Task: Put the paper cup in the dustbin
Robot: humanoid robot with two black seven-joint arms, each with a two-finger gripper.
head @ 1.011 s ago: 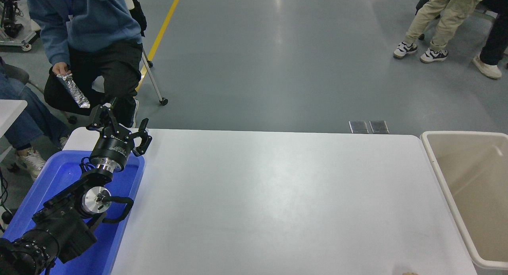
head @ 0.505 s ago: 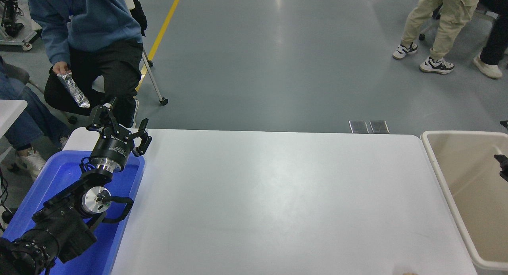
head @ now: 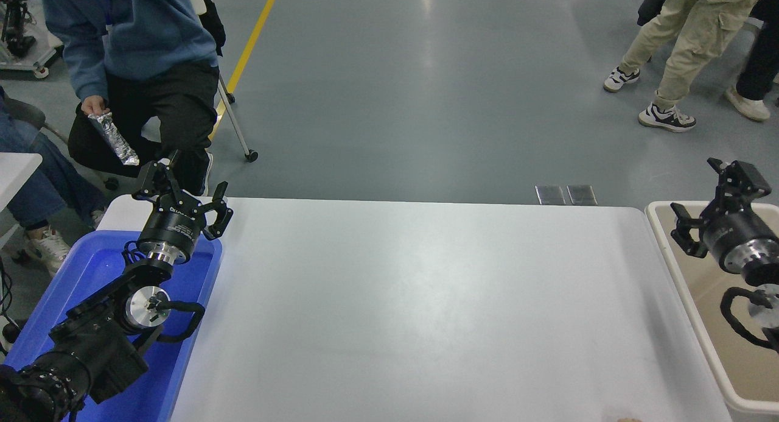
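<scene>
Large rectangular beige plastic dustbin (head: 669,251) w/ a rounded lighter rim stands at the right end of the white tabletop (head: 426,312), touching or just beside its edge; only part of it is in frame. No paper cup is visible anywhere, so can't tell where it is. Right black end effector (head: 709,196) hangs above the bin's far left corner, fingers spread, nothing between them; its arm comes in from the right edge over the bin interior. Left black end effector (head: 182,187) is parked at lower left above the bright blue plastic tray (head: 97,270), fingers also spread & holding nothing. Beyond the tabletop's far left, a person in a blue top holds a crumpled foil wrapper (head: 112,139). More people's legs at top right on the grey floor.
</scene>
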